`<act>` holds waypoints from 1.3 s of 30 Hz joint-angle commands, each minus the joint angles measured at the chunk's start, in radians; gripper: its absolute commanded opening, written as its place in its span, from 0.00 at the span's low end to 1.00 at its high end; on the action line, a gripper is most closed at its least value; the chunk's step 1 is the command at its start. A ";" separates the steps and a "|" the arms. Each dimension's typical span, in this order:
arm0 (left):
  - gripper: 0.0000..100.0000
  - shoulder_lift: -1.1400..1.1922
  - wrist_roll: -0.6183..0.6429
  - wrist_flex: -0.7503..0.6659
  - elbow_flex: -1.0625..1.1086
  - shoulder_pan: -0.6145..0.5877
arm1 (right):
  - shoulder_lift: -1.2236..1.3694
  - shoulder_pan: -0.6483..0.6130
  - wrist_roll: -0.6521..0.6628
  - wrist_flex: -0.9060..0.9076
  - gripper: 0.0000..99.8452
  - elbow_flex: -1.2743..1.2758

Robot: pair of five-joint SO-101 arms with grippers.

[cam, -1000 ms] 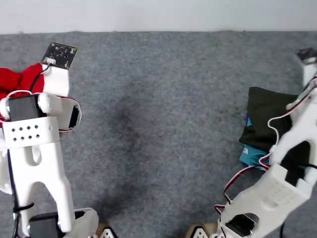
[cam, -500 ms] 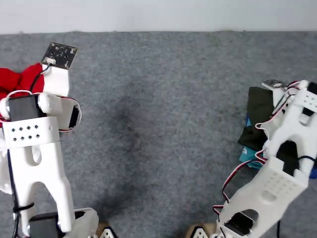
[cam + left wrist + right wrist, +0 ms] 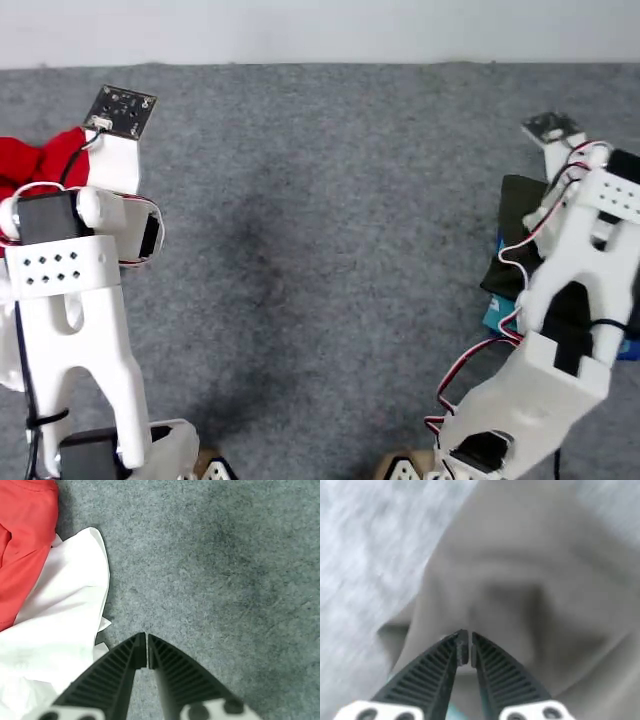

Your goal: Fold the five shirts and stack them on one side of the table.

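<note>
High view sets my left arm (image 3: pixel 70 300) along the left side of the grey worktop (image 3: pixel 330 190) and my right arm (image 3: pixel 560 340) along the right side, the two well apart with bare grey surface between them. A crumpled red shirt (image 3: pixel 40 160) lies at the left edge, partly hidden by the wrist of my left arm. In the left wrist view my left jaws are clenched, the two black tips pressed together with nothing between them, above bare worktop (image 3: pixel 225 555) just beside the loose edge of a white shirt (image 3: pixel 55 625). The red shirt (image 3: pixel 22 545) touches the white one on the side away from the tips; which of the two lies on top I cannot tell. Over on the right edge a dark shirt (image 3: pixel 525 215) lies on top of a teal shirt (image 3: pixel 497 315), whose corner pokes out from under it, and my right arm crosses above both. In the right wrist view my right jaws are clenched as well, gripping nothing, and point down at the dark shirt (image 3: pixel 520 580) near the border where its cloth meets the worktop (image 3: pixel 365 540). Whether those tips touch the cloth I cannot tell.
</note>
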 commanded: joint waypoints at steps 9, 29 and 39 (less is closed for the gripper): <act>0.02 -0.002 -0.009 -0.018 -0.004 0.002 | 0.266 -0.050 -0.101 -0.611 0.01 -0.008; 0.02 -0.002 -0.009 -0.018 -0.004 0.002 | 0.024 0.188 -0.029 -0.521 0.01 -0.002; 0.02 -0.003 -0.009 -0.015 -0.004 0.002 | 0.262 0.248 0.068 -0.725 0.01 -0.052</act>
